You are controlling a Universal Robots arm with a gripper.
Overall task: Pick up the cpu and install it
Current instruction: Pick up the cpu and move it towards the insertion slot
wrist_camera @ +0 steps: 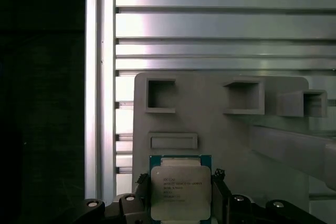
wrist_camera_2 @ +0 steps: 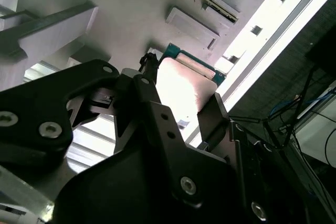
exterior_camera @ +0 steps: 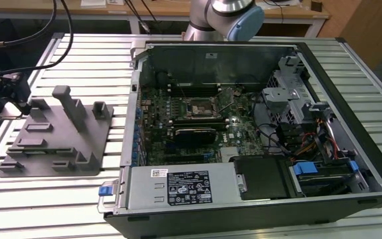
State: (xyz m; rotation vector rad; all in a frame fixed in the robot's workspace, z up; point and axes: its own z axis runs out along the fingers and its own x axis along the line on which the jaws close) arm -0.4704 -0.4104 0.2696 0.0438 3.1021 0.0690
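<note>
A: Gripper (wrist_camera: 181, 182) state?
B: Pinching the cpu (wrist_camera: 181, 199) by two opposite edges; in both wrist views its fingers (wrist_camera_2: 212, 119) press against it.
A: Where?
B: Over the grey fixture plate (wrist_camera: 220, 129); lifted, not resting on it. Beyond is the slatted table (wrist_camera: 210, 24). In the exterior view, the open computer case (exterior_camera: 218, 59) stands on the exterior view's right of the plate.

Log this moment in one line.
tool: shut on cpu | cpu: at grey fixture plate, lifted | computer case: open, cpu not installed
</note>
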